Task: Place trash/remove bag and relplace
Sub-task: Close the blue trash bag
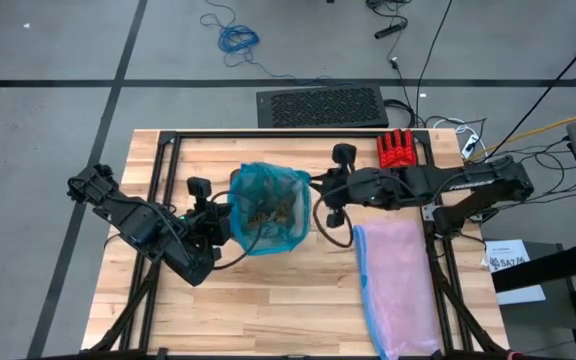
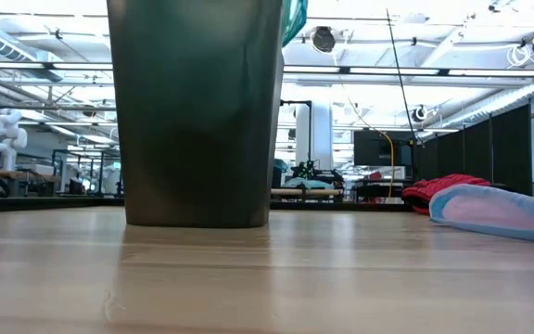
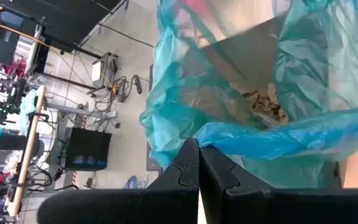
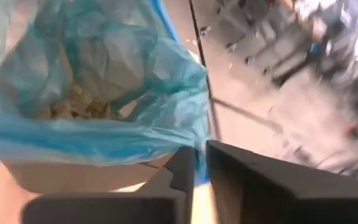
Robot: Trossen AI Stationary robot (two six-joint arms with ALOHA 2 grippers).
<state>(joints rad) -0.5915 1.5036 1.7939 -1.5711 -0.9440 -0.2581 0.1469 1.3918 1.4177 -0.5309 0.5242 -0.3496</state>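
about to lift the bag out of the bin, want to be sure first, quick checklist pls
1. Left gripper gripping the teal-green bag: ok, jaws shut with the bag's edge film pinched between them.
2. Right gripper gripping the opposite edge: cannot tell, jaws nearly shut with film at the slot, but a firm pinch is not clear.
3. Trash inside the bag: ok, brown paper wads lie at the bottom.
4. Bin upright on the table: ok.
5. Replacement pink bag ready: ok, lying flat beside the right arm.
6. Red glove clear of the lift: ok, apart from the bin.
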